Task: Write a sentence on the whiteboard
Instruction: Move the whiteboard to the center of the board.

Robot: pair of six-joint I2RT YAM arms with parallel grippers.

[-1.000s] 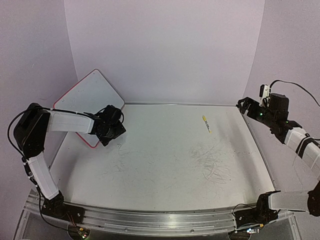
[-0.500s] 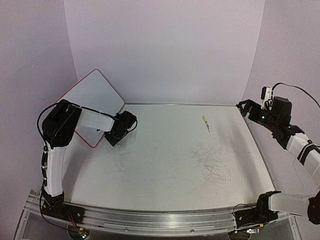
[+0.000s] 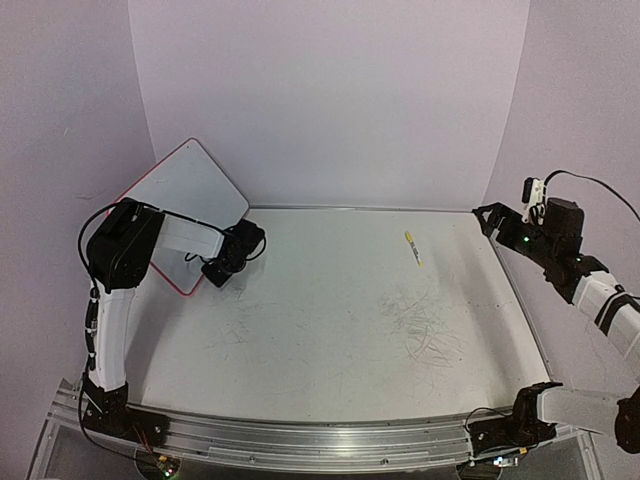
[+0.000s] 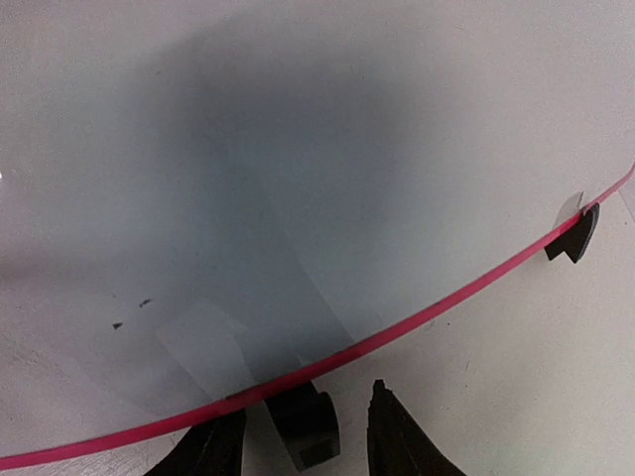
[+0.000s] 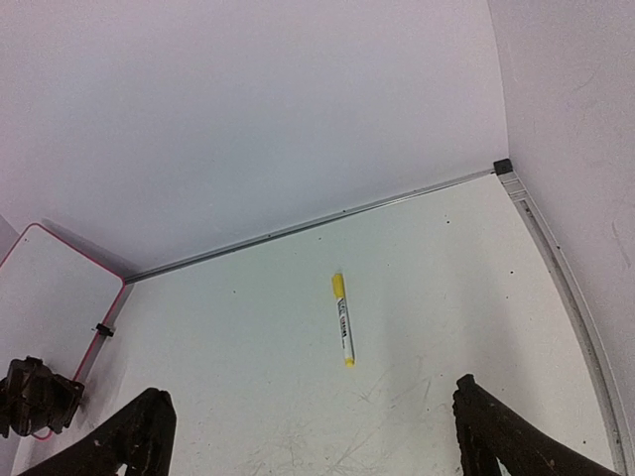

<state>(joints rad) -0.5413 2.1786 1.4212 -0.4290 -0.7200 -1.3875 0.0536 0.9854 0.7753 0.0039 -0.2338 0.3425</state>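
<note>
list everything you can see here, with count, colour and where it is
whiteboard: one, white with a red-pink rim, leaning tilted in the far left corner; no writing shows on it
clip feet: two, black, on the whiteboard's lower rim
marker: one, yellow and white, lying on the table, far right of centre
scribble marks: many, grey, mostly on the table's right half
table: one, off-white, under everything
left claw: one, black, open around one clip foot
right claw: one, black, open and empty, raised at the far right
</note>
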